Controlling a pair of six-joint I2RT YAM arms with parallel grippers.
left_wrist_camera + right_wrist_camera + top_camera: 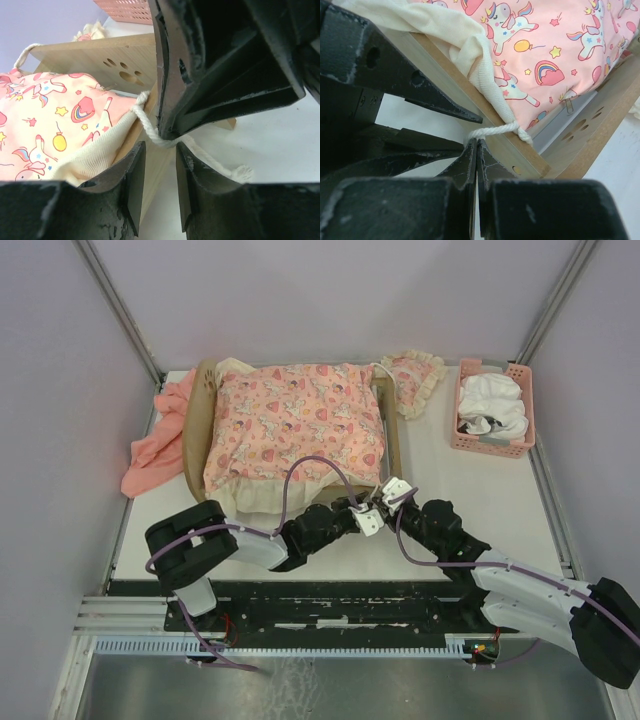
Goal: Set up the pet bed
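The pet bed [392,445] is a light-wood frame, and its end board [120,65] has paw-print holes. A pink unicorn-print cushion [295,425] lies on it. At the cushion's near right corner, a white cord [495,131] comes off over the frame rail. My right gripper [476,150] is shut on this cord right beside the rail. The cord's loose tail ends in a frayed tuft [242,172] above the table. My left gripper [160,165] is open, its fingertips just below the pinched cord, with nothing between them. Both grippers meet at that corner, the left gripper [366,516] below the right gripper [388,494].
A pink plastic basket [490,447] with white cloth stands at the back right. A small frilled pillow [415,380] lies next to the bed's far right corner. A salmon-pink cloth [155,445] hangs at the bed's left side.
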